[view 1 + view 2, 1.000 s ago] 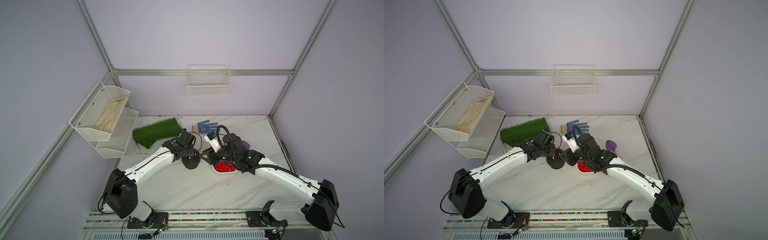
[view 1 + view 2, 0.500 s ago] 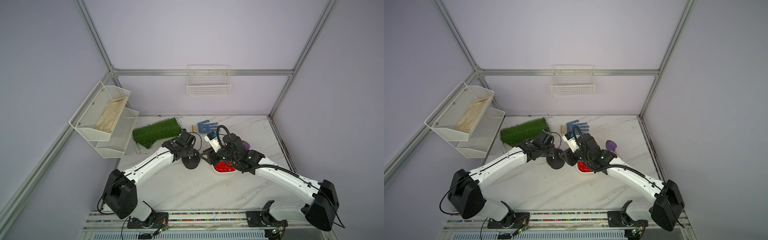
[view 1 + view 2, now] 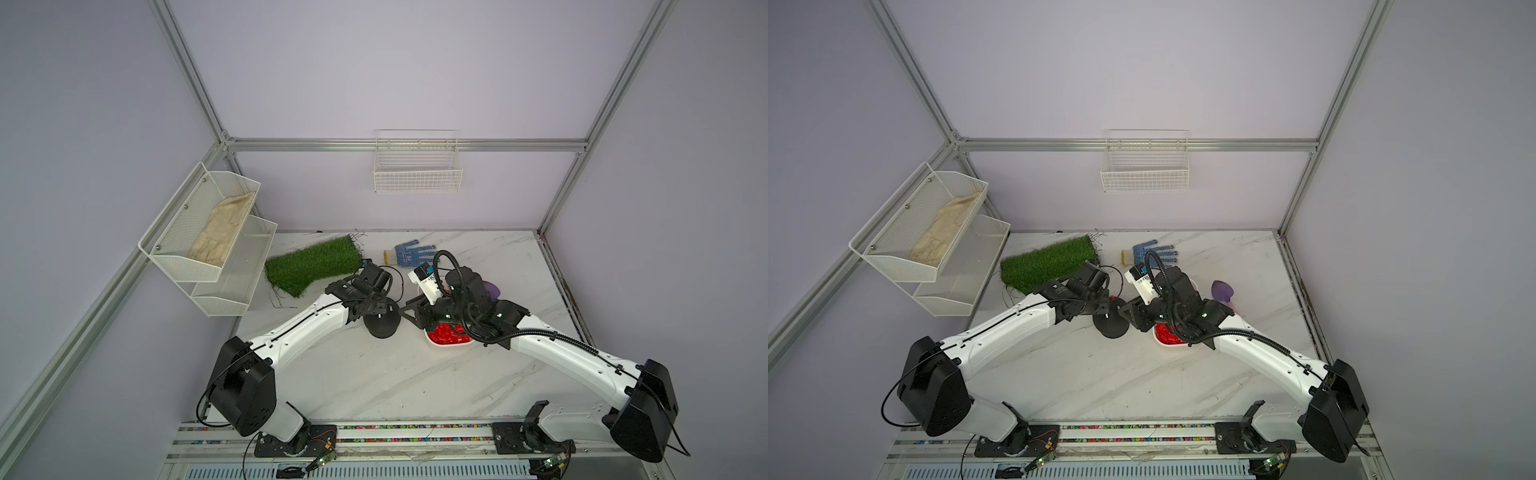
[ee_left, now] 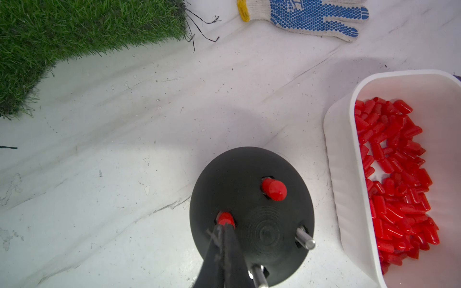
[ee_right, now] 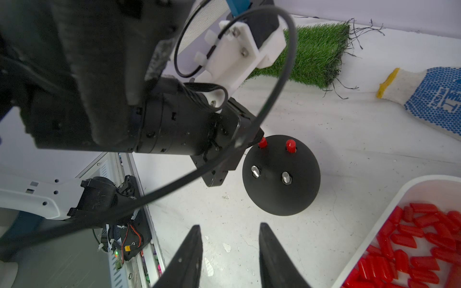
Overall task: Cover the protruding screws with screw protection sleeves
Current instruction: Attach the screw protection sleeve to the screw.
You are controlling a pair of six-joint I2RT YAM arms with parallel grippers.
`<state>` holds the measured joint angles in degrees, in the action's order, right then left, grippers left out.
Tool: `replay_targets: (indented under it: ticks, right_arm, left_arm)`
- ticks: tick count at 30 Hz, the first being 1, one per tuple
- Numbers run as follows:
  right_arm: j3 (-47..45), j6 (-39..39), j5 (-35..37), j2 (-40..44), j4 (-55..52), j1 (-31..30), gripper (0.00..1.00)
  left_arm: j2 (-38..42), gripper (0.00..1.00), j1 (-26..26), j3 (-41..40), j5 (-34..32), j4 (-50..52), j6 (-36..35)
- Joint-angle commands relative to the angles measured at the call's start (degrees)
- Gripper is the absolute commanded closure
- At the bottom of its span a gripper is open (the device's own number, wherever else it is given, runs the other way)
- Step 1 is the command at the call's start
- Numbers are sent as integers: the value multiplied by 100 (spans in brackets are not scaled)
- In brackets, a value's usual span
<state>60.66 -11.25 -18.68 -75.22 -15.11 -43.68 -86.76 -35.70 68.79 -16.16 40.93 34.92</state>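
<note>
The black dome base (image 4: 237,169) (image 5: 282,197) stands mid-table in both top views (image 3: 382,326) (image 3: 1111,328). Two protruding screws are bare (image 4: 305,238) (image 5: 255,171). Two others wear red screw protection sleeves (image 4: 274,189) (image 5: 290,144). My left gripper (image 4: 223,225) is shut, its closed tips touching the top of one fitted sleeve (image 4: 224,218) (image 5: 262,142). The white tray (image 4: 336,174) (image 5: 374,219) beside the base holds several loose sleeves (image 4: 394,174) (image 3: 446,334). My right gripper (image 5: 229,227) hangs open and empty over the table, between base and tray.
A green grass mat (image 3: 311,266) and a blue-dotted glove (image 3: 411,253) lie at the back. A purple object (image 3: 1223,291) sits behind the right arm. White mesh racks (image 3: 208,241) hang on the left wall, and a wire basket (image 3: 417,166) on the back wall.
The left gripper's jaws have closed together at the sleeve on the dome. Neither arm has visibly shifted, and the right gripper is unchanged.
</note>
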Motion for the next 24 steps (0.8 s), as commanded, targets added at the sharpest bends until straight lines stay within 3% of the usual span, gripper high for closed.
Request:
replay_targets:
  ticks: [1,15,24]
  right_arm:
    - [15,61,40,82,0,-31,60]
    - [68,42,139,145,-3,-26,60]
    - [34,-152,770,218,-95,-26,59]
  left_arm:
    - [-113,95,-18,231,-91,27,91]
    - [-9,93,-13,422,-73,126,-5]
    - [330,78,-10,630,-132,179,-233]
